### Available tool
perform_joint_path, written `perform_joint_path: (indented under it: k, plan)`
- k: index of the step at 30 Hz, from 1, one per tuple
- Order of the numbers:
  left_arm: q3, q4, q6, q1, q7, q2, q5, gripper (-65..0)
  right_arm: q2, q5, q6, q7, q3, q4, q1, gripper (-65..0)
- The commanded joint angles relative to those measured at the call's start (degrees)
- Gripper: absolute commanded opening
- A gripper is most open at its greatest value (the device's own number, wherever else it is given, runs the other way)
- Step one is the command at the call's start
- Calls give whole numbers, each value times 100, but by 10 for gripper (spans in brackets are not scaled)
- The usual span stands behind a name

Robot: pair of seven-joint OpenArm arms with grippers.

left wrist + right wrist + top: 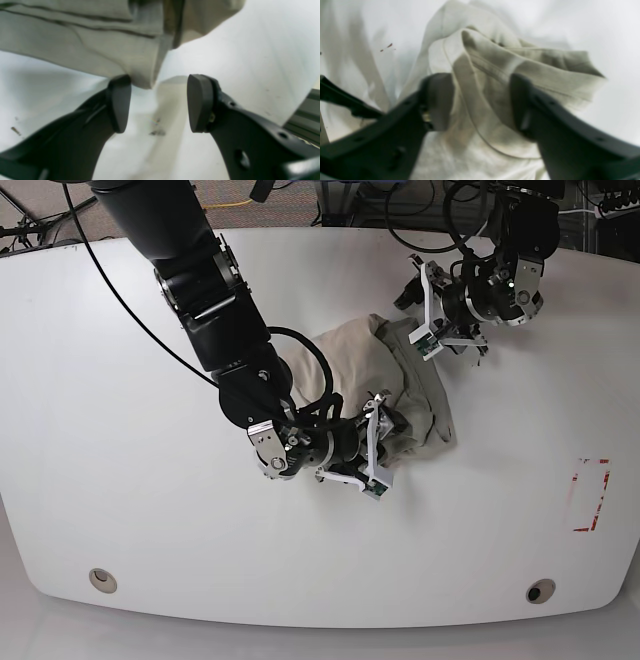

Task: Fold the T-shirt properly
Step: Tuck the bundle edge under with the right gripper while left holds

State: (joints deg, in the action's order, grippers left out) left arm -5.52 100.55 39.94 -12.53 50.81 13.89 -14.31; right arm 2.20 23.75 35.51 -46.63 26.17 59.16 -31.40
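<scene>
T-shirt [380, 385] lay bunched mid-table [120, 510]; soft, light, floppy, best pinched at hems. Right gripper [480, 102] fingers apart astride a fold; left gripper [158, 103] apart, empty, at T-shirt's edge.

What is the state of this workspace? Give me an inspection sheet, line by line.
Surface: white table, with a red-outlined rectangle near one edge.
Job's things: T-shirt bunched in a wrinkly heap mid-table, not folded flat.
Clutter: nothing seen.
Claws: left claw open and empty, at the shirt's edge; right claw open, cloth between its pads.
Cables: black cable hanging beside the right arm.
Surroundings: more cables and equipment beyond the far edge.
</scene>
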Motion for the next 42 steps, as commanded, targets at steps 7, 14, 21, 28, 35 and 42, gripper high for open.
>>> perform_joint_path:
  k: [7, 14, 21, 28, 35, 42]
  plan:
    - [29, 68, 6, -52, -206, 48, -7, -319, 224, 91, 23, 43, 147, 67, -197, -404]
    - [38, 68, 6, -34, -206, 40, -7, -319, 224, 82, -12, 140, 130, 67, -232, -598]
    - [20, 41, 6, -34, -206, 40, -7, -319, 216, 91, -21, 377, 112, 76, -337, -629]
    - [20, 41, 6, -34, -206, 40, -7, -319, 251, 118, -21, 413, 112, 84, -460, -623]
    - [29, 41, 6, -43, -206, 40, -7, -319, 356, 82, -188, 404, 112, 84, -443, -322]
    - [29, 41, 6, -43, -206, 40, -7, -319, 365, 82, -267, 404, 147, -109, -434, -274]
